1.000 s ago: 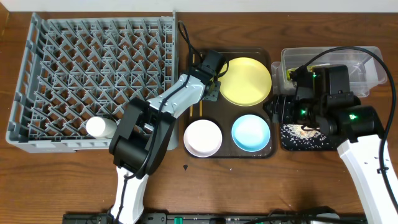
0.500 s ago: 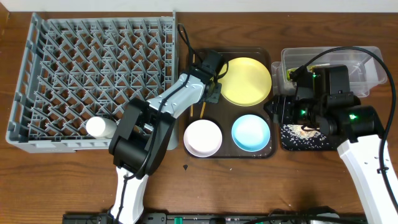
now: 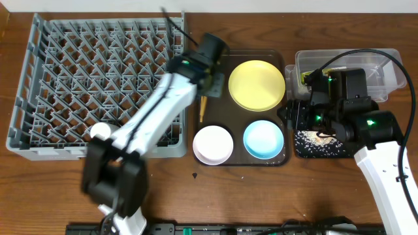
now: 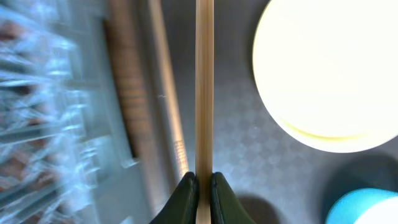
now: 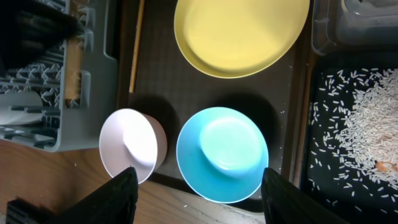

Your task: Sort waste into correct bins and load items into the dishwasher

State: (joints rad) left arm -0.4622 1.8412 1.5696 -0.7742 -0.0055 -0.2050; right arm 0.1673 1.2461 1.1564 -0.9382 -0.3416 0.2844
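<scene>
My left gripper is shut on a wooden chopstick and holds it over the left side of the brown serving tray, next to the grey dish rack. In the overhead view the left gripper is at the rack's right edge. A second chopstick lies on the tray. The yellow plate, cream bowl and blue bowl sit on the tray. A white cup is in the rack. My right gripper is open and empty above the brown tray's right edge.
The black tray at the right holds white rice grains. The clear tub stands behind it, with something yellow-green at its left end. The right arm covers part of both bins.
My left arm has swung up and back toward the rack's right edge, lifting a chopstick off the brown tray. The right arm has not moved.
</scene>
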